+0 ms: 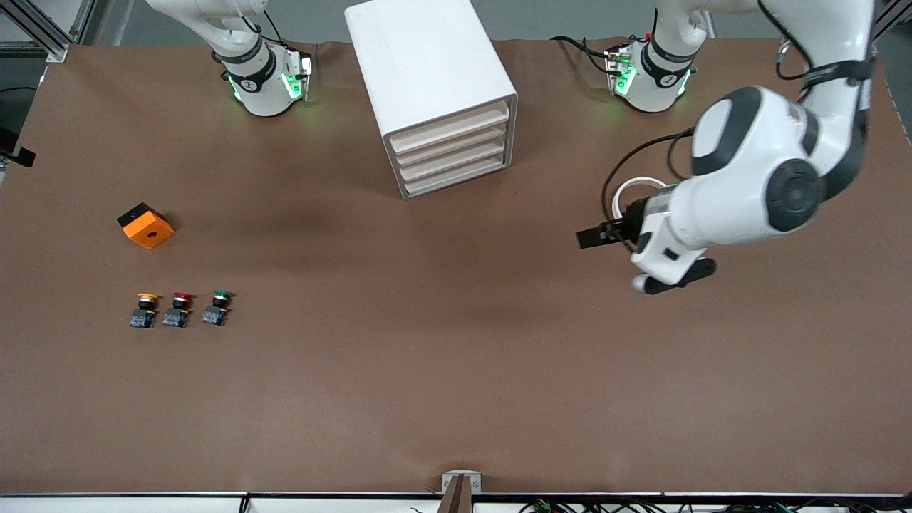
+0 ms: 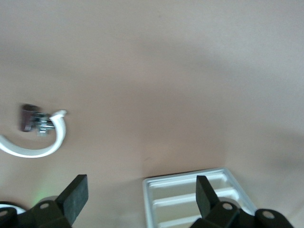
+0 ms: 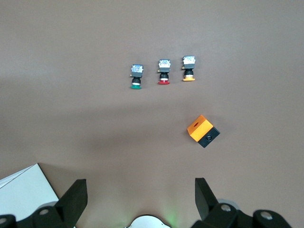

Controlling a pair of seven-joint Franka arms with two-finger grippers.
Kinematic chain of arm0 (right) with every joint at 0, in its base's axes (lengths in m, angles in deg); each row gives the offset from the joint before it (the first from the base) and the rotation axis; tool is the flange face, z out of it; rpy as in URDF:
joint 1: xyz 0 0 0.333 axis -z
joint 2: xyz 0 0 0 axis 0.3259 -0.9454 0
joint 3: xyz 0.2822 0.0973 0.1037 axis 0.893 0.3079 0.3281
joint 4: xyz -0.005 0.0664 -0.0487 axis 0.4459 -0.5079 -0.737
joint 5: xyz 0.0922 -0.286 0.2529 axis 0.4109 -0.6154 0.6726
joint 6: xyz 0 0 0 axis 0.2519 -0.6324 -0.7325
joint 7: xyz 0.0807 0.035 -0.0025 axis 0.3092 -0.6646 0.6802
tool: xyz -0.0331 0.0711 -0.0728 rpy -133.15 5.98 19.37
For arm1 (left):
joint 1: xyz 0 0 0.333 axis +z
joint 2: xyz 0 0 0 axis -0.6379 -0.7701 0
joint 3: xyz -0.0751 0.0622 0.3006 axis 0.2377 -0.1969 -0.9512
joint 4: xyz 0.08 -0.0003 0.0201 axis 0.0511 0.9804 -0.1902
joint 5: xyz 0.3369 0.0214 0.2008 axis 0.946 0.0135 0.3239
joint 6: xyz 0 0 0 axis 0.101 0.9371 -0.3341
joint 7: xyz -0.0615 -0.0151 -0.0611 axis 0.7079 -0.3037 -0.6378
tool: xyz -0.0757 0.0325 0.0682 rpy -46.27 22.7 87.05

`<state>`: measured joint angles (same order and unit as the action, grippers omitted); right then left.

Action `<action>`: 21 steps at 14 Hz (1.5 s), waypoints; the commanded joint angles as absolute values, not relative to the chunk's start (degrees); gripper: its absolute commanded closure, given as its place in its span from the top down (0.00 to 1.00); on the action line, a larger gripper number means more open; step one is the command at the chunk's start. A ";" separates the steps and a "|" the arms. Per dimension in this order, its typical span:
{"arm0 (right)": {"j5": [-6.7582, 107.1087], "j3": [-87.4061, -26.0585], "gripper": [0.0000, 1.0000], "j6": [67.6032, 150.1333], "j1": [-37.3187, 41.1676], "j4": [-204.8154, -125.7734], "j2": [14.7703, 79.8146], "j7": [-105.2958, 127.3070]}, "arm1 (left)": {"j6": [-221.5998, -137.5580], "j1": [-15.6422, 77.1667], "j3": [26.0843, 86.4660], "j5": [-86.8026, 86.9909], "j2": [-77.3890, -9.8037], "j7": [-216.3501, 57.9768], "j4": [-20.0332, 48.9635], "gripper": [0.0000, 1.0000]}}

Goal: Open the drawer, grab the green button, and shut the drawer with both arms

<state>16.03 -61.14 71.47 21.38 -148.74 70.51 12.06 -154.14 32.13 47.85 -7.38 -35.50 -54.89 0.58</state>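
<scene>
No brand or label can be read on anything here. A white boxy cabinet (image 1: 431, 85) with smooth plain sides stands on the brown matte table (image 1: 456, 399) between the two arm bases, and its four cream slat drawers (image 1: 450, 148) all sit pushed in, so nothing of their contents shows. The green button (image 1: 216, 308), with a round cap, black collar and blue-grey block base, lies on the table toward the right arm's end, in a row with the red button (image 1: 178, 310) and the yellow button (image 1: 144, 311) beside it. An orange cube (image 1: 146, 225) with a black side and a small hole on top sits farther from the front camera than that row. The left gripper (image 1: 595, 236) hangs over bare table beside the cabinet toward the left arm's end, its black jaws wide apart and holding nothing. The right gripper (image 3: 137, 194) is high over the table near its own base, jaws likewise spread and empty.
</scene>
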 commanded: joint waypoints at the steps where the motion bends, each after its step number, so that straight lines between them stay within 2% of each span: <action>1: 15.00 -58.68 1.00 75.24 22.09 -156.61 76.72 11.42 | -148.84 35.59 47.80 -6.04 -29.77 -61.44 3.34 1.00; 3: 15.00 -56.04 1.00 74.90 23.41 -156.89 77.26 8.45 | -145.40 34.63 43.07 -4.54 -23.72 -68.12 7.11 1.00; 5: 15.00 -55.85 1.00 74.72 23.42 -156.80 77.61 8.17 | -144.60 34.19 39.37 -4.36 -17.04 -72.44 11.76 1.00; 8: 15.17 -55.85 1.00 74.55 24.12 -156.71 77.61 8.70 | -144.51 36.81 37.51 0.28 -9.90 -81.20 17.57 1.00; 10: 15.44 -55.94 1.00 74.19 23.77 -156.54 77.61 8.79 | -145.73 38.67 37.42 2.48 -9.89 -85.19 18.11 1.00; 16: 11.41 -55.94 1.00 74.81 22.27 -156.18 77.53 10.45 | -160.05 38.76 37.42 7.50 -12.26 -85.20 16.62 1.00; 21: 11.66 -55.85 1.00 75.34 22.27 -155.75 77.44 13.00 | -160.15 38.58 37.51 7.68 -13.93 -85.20 12.41 1.00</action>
<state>12.69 -56.15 74.92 22.40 -154.99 76.26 12.17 -160.35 38.77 37.26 6.21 -12.70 -84.52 15.13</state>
